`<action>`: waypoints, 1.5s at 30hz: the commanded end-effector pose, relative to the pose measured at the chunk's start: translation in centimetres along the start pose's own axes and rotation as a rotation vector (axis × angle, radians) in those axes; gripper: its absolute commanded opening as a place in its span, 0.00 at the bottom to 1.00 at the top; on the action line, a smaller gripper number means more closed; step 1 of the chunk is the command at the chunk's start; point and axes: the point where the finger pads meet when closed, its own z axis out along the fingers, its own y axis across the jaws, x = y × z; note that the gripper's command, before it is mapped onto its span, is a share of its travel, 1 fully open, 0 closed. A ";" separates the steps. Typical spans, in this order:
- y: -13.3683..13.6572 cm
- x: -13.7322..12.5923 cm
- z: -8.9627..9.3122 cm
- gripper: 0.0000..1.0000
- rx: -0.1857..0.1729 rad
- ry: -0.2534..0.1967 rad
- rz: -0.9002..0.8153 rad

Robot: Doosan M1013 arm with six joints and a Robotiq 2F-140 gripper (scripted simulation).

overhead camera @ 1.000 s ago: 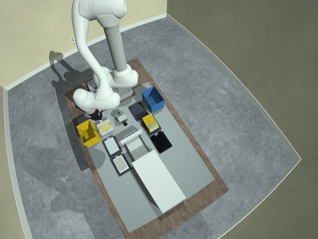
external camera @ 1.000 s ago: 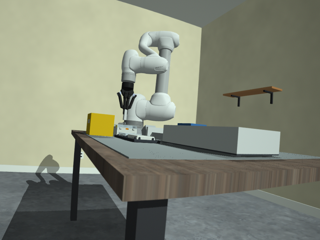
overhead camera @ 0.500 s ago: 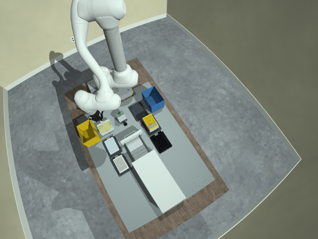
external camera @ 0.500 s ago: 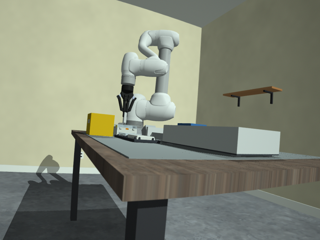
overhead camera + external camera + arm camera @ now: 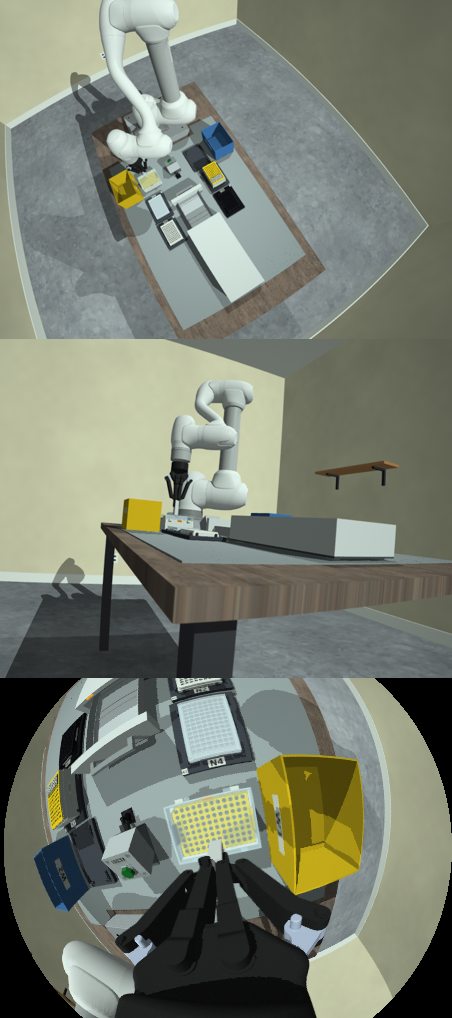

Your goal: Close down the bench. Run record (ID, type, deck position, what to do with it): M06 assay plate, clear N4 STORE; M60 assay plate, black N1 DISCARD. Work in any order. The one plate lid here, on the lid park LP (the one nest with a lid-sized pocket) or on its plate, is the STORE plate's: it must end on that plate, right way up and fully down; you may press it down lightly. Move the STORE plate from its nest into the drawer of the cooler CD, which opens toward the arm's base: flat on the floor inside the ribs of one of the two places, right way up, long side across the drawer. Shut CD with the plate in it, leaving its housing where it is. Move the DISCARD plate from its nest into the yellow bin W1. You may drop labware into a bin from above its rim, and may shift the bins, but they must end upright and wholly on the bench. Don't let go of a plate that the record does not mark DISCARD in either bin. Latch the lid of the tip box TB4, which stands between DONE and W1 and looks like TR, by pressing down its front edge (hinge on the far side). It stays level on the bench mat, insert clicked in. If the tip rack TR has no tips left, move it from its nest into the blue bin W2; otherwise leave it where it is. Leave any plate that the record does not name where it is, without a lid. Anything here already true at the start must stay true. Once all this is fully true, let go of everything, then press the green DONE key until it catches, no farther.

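My gripper point(image 5: 142, 170) is shut and empty, pointing straight down over the tip box TB4 point(image 5: 149, 180), at the edge nearest the arm's base. In the side view the fingertips point(image 5: 175, 511) are at or just above the box lid point(image 5: 178, 517); I cannot tell whether they touch. The wrist view shows the fingertips point(image 5: 216, 852) at the near edge of the box's yellow grid point(image 5: 213, 824). The yellow bin W1 point(image 5: 125, 187) stands upright beside it. The clear plate point(image 5: 159, 206) sits in nest N4. The black plate point(image 5: 228, 201) sits in its nest.
The DONE box with its green key point(image 5: 168, 159) is beside TB4, on the side away from W1. The cooler's drawer point(image 5: 191, 206) stands open in front of its housing point(image 5: 224, 255). The tip rack TR point(image 5: 213, 173), the dark lid park point(image 5: 196, 156), the blue bin W2 point(image 5: 217, 140) and another white plate point(image 5: 171, 233) are also on the mat.
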 end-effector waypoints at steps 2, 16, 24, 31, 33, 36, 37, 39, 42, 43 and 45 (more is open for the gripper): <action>0.0 0.0 0.1 0.00 0.000 0.000 0.000; 0.0 0.0 0.5 0.00 0.000 0.000 0.000; 0.0 0.0 0.6 0.00 0.000 0.000 0.000; 0.0 0.0 0.6 0.00 0.000 0.000 0.000; 0.0 0.0 0.6 0.00 0.000 0.000 0.000; 0.0 0.0 0.2 0.00 0.000 0.000 0.000; 0.0 0.0 0.0 0.00 0.000 0.000 0.000; 0.0 0.0 -0.2 0.00 0.000 0.000 0.000; 0.0 0.0 -0.6 0.00 0.000 0.000 0.000; 0.0 0.0 -0.8 0.00 0.000 0.000 0.000; 0.0 0.0 -1.2 0.00 0.000 0.000 0.000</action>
